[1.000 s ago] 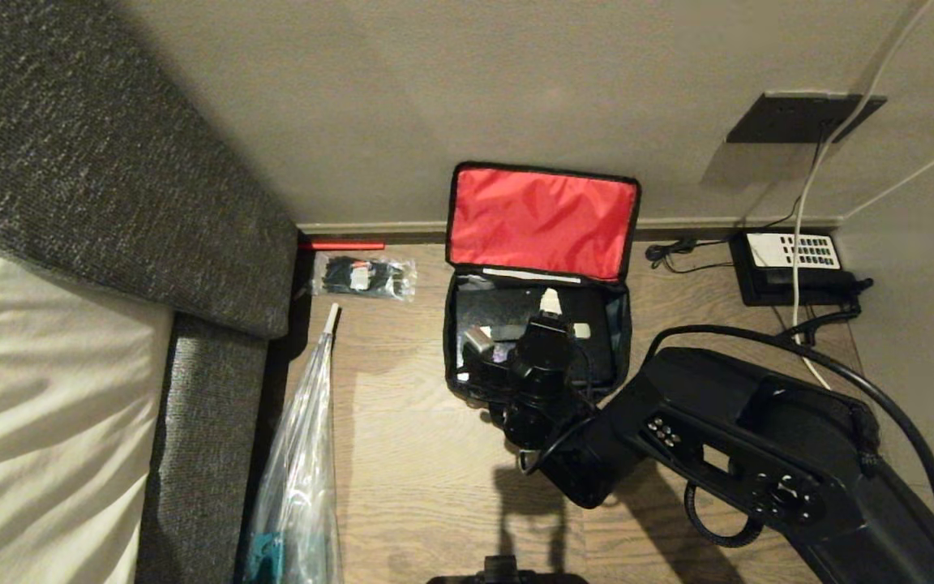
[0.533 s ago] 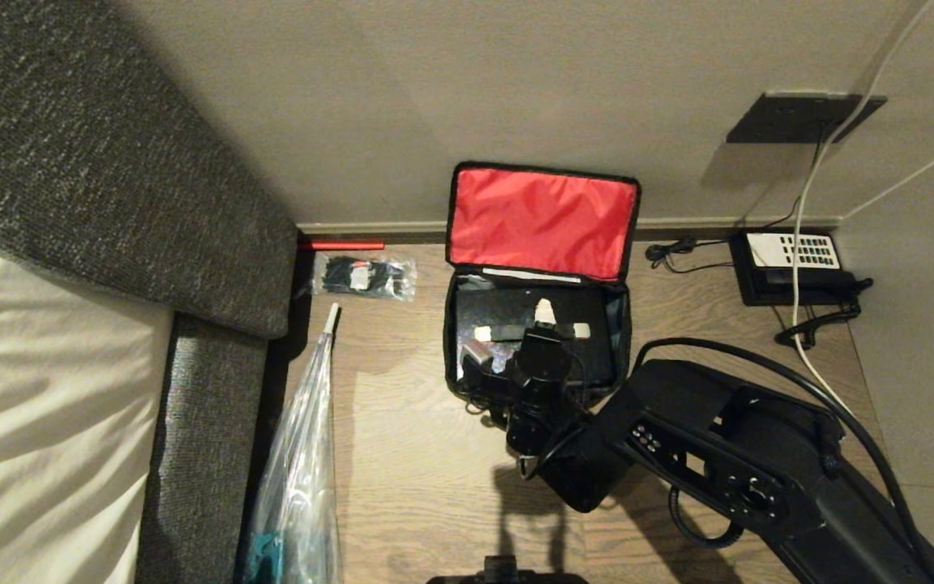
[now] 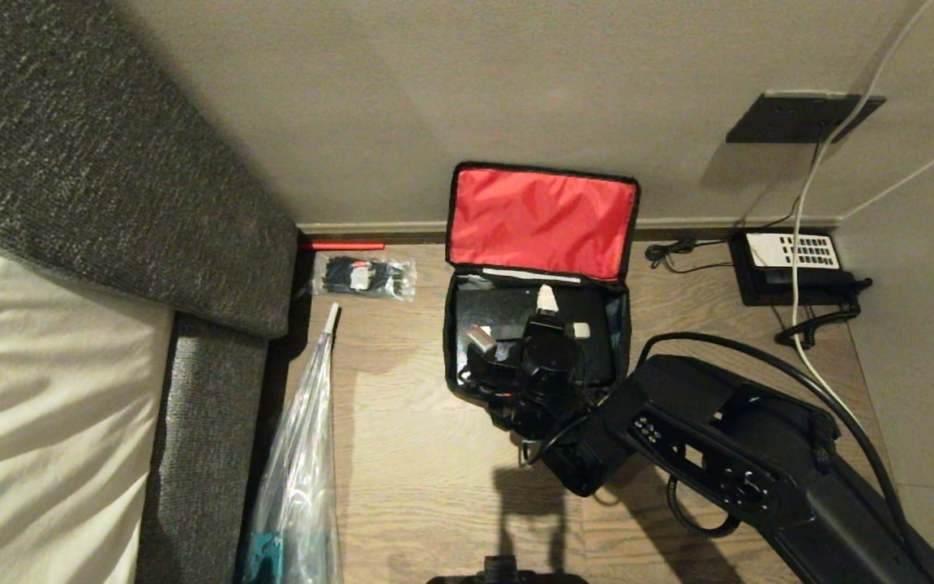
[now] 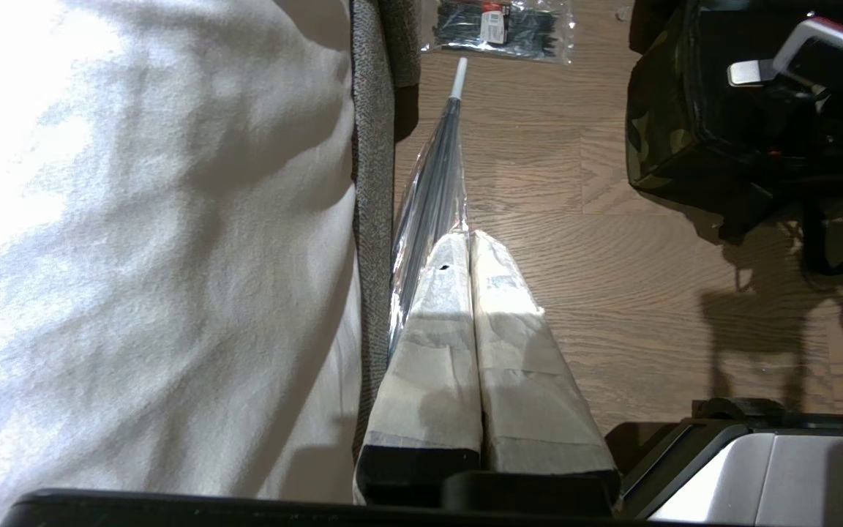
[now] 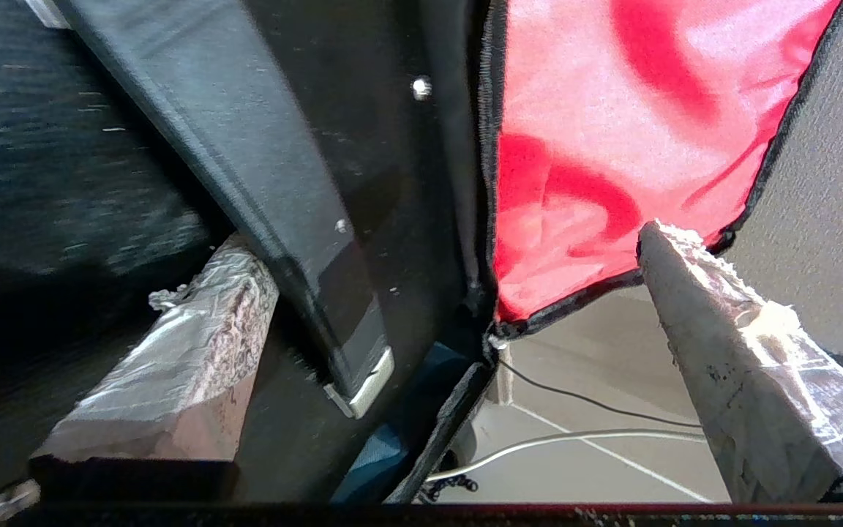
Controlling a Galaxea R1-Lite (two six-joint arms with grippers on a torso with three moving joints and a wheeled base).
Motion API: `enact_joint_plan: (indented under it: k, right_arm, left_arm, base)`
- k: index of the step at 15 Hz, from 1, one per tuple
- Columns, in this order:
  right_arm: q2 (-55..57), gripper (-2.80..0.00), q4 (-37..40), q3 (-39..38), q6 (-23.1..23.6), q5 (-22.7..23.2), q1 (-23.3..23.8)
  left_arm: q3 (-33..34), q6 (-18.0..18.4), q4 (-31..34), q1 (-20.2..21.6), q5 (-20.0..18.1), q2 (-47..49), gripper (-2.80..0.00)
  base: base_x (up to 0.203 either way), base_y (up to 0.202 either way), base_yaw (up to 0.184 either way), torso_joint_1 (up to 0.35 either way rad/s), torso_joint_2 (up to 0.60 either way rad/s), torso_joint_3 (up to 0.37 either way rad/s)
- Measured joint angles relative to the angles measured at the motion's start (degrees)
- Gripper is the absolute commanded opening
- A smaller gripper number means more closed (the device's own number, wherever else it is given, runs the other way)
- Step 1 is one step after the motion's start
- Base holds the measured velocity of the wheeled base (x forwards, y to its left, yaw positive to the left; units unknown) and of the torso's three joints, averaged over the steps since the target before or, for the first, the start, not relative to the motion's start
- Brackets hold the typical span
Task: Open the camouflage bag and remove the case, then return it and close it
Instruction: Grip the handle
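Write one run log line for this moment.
right gripper: open over case handle | case: inside camouflage bag | lid: open | left gripper: shut, parked

No readable wording anywhere, keypad on the black desk telephone [image 3: 791, 258] too small to read (just pale keys), label on the packet of cable ties [image 3: 363, 277] illegible

The camouflage bag [image 4: 656, 110] has green-patterned sides and a red lid lining; the case [image 3: 507, 312] inside is black, its handle pale-ended.
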State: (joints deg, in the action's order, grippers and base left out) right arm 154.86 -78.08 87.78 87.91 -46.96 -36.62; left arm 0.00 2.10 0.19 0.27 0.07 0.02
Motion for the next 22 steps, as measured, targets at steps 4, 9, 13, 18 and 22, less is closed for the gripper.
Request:
enact_joint_plan:
  k: [4, 9, 13, 18, 22]
  right_arm:
    - [0.78, 0.0, 0.46, 3.17, 1.19, 0.08, 0.84]
    - [4.1, 0.0, 0.52, 12.71, 4.61, 0.73, 1.73]
    - [5.78, 0.0, 0.42, 12.83, 6.31, 0.86, 1.73]
    - [8.37, 0.0, -0.63, 13.7, 6.6, 0.64, 1.73]
    - [8.41, 0.0, 0.81, 14.5, 6.61, 0.49, 2.33]
  left_arm:
    - [0.0, 0.0, -0.01, 0.0, 0.0, 0.0, -2.8]
    - [0.0, 0.01, -0.03, 0.0, 0.0, 0.0, -2.8]
    - [0.0, 0.02, -0.03, -0.01, -0.02, 0.0, -2.8]
    - [0.0, 0.01, -0.01, 0.0, -0.02, 0.0, -2.8]
    - [0.0, 0.01, -0.01, 0.0, -0.02, 0.0, -2.8]
  base:
    - [0.0, 0.0, 0.0, 0.0, 0.0, 0.0]
    - [0.0, 0.0, 0.0, 0.0, 0.0, 0.0]
    - [0.0, 0.0, 0.0, 0.0, 0.0, 0.0]
    - [0.0, 0.0, 0.0, 0.0, 0.0, 0.0]
    - [0.0, 0.0, 0.0, 0.0, 0.0, 0.0]
